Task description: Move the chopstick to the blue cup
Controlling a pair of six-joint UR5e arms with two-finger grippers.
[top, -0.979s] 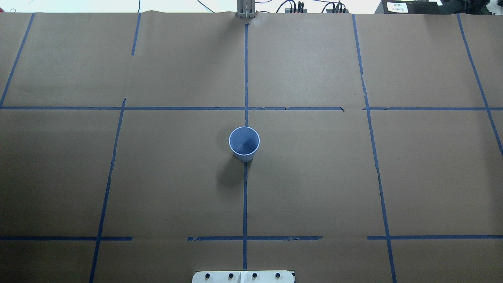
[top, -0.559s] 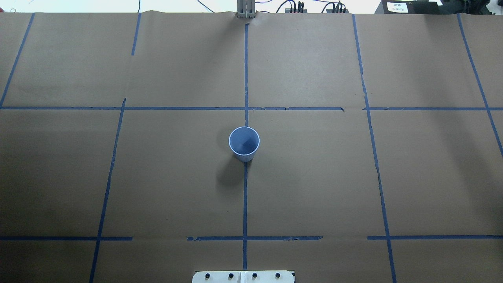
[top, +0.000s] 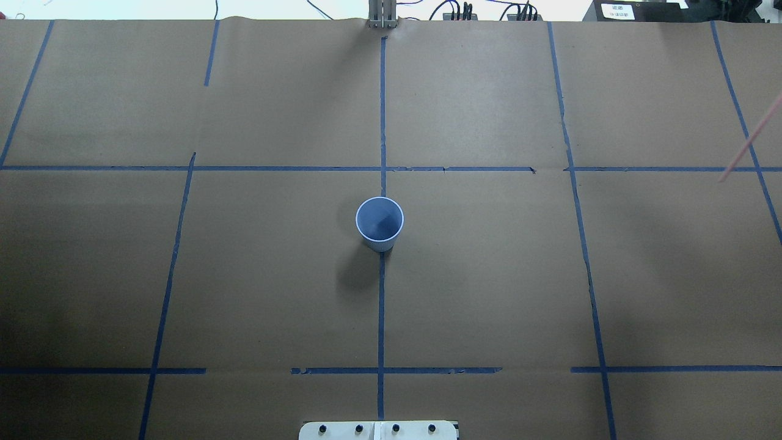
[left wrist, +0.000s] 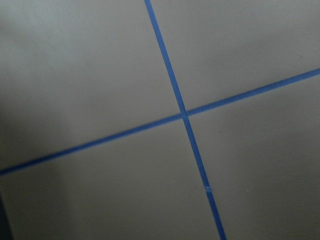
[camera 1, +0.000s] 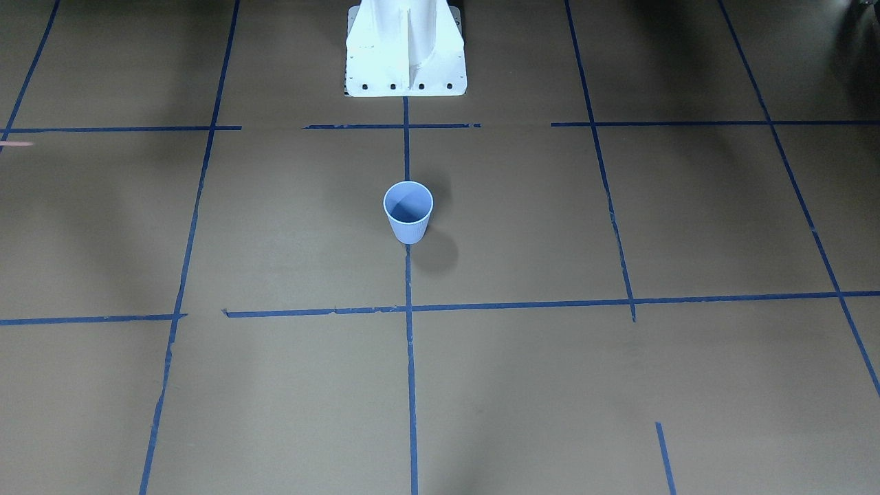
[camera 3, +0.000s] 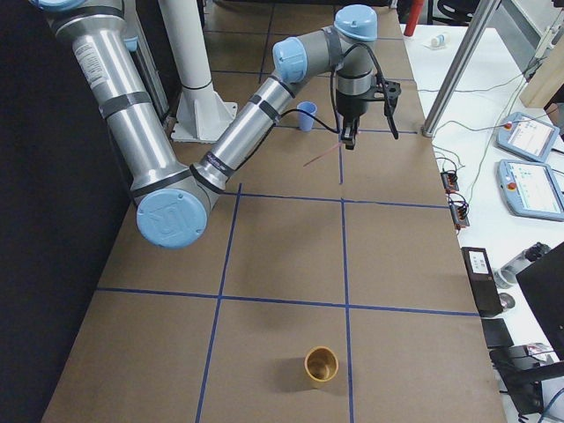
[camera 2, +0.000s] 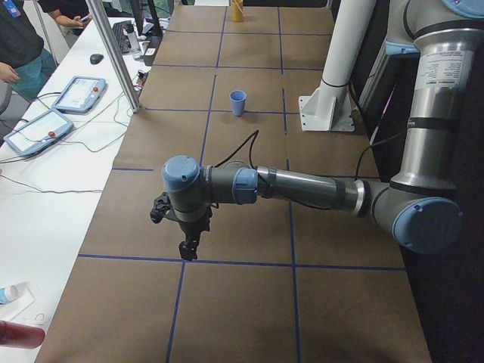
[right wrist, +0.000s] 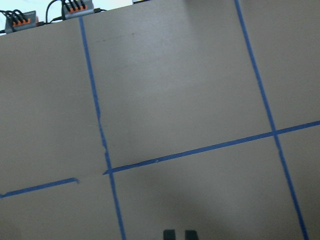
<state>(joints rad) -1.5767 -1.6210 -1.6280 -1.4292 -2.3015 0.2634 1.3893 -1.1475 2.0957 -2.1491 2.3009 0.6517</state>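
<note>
Right gripper (camera 3: 350,138) is clenched on the top end of a thin pink chopstick (camera 3: 326,154). In the right wrist view its two dark fingertips (right wrist: 169,234) sit close together at the bottom edge, and the stick is not seen there. The chopstick hangs tilted over the table, its free end slanting down toward the robot's side and the table middle. In the overhead view it pokes in from the right edge, with its tip just beside a blue tape line (top: 760,177).

The ribbed blue plastic cup (top: 379,223) stands upright mid-table on the centre tape line, well apart from the chopstick and from both arms.

Left gripper (camera 2: 185,247) points down over the brown paper-covered table (camera 2: 249,302), near a tape crossing on the robot's left. I cannot tell whether it is released or clenched, because the left wrist view shows only paper and crossed tape.

The white arm pedestal (camera 1: 405,55) is bolted behind the cup. A small orange cup (camera 3: 321,364) stands upright at the table's right end. Two teach pendants (camera 2: 57,110) lie on the white side bench.
</note>
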